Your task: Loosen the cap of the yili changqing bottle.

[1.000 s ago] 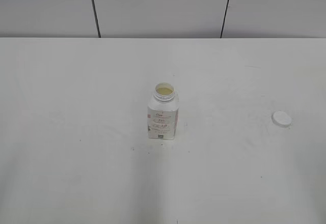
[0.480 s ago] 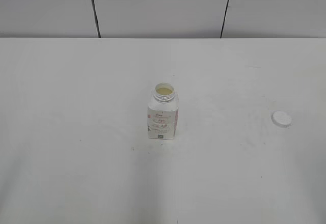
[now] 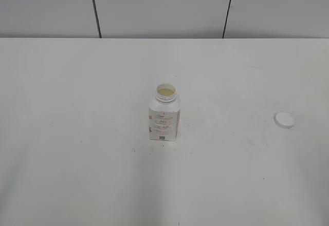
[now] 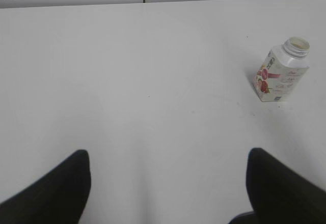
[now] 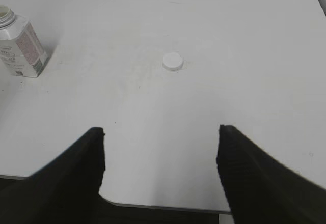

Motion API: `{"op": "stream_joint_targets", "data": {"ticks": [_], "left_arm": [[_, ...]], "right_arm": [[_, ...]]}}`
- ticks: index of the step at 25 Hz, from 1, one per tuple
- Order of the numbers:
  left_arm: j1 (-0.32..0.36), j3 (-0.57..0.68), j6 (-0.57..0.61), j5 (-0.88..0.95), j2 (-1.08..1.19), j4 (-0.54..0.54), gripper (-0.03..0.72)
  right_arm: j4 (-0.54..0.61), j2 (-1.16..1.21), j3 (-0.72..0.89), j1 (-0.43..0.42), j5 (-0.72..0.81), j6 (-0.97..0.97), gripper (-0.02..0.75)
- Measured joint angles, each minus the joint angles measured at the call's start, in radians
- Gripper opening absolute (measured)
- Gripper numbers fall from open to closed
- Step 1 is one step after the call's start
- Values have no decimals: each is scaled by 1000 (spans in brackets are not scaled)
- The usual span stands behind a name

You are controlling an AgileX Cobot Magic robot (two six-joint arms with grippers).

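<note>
The yili changqing bottle point(image 3: 164, 115) stands upright at the middle of the white table point(image 3: 77, 82), its neck open with pale liquid showing. It also shows in the left wrist view point(image 4: 281, 75) and the right wrist view point(image 5: 21, 43). The white cap point(image 3: 284, 119) lies flat on the table far to the right of the bottle, and shows in the right wrist view point(image 5: 172, 61). My left gripper point(image 4: 167, 160) is open and empty, well back from the bottle. My right gripper point(image 5: 161, 137) is open and empty above the table's front edge, short of the cap. Neither gripper shows in the exterior view.
A grey panelled wall point(image 3: 164, 5) rises behind the table's far edge. The table's front edge point(image 5: 168, 206) runs just below my right gripper. Its right edge point(image 5: 317, 0) is at the top right of the right wrist view.
</note>
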Motion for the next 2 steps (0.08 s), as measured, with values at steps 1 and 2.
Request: {"op": "stream_joint_targets", "data": {"ticks": [1, 2], "left_arm": [[0, 0, 0, 0, 0, 0, 565], [0, 0, 0, 0, 0, 0, 564]], "right_arm": [[0, 0, 0, 0, 0, 0, 545], [0, 0, 0, 0, 0, 0, 545]]}}
